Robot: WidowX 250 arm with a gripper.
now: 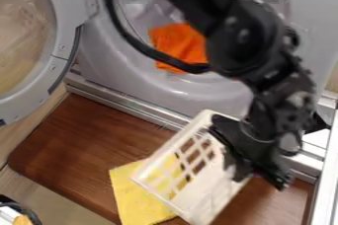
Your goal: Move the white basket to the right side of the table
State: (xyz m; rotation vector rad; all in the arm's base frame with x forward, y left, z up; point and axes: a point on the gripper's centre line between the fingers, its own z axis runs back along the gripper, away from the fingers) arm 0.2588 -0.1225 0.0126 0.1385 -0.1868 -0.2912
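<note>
White plastic comes nearest: the basket (214, 184), tilted, its right-hand side apparently pinched in my jaws, its lattice overlapping the yellow cloth (132, 189). I'd want that pinch firm, a small lift to avoid dragging the cloth, then a gentle carry rightward, levelling before release; the off-centre grip could let it swing. The wooden bench (99, 145) offers a modest strip before the right rail (326, 179), so I'd stop short. Beyond, the rear rail (119, 101) and grey machine (112, 71) with its orange cloth (178, 46) limit backward swing.
</note>
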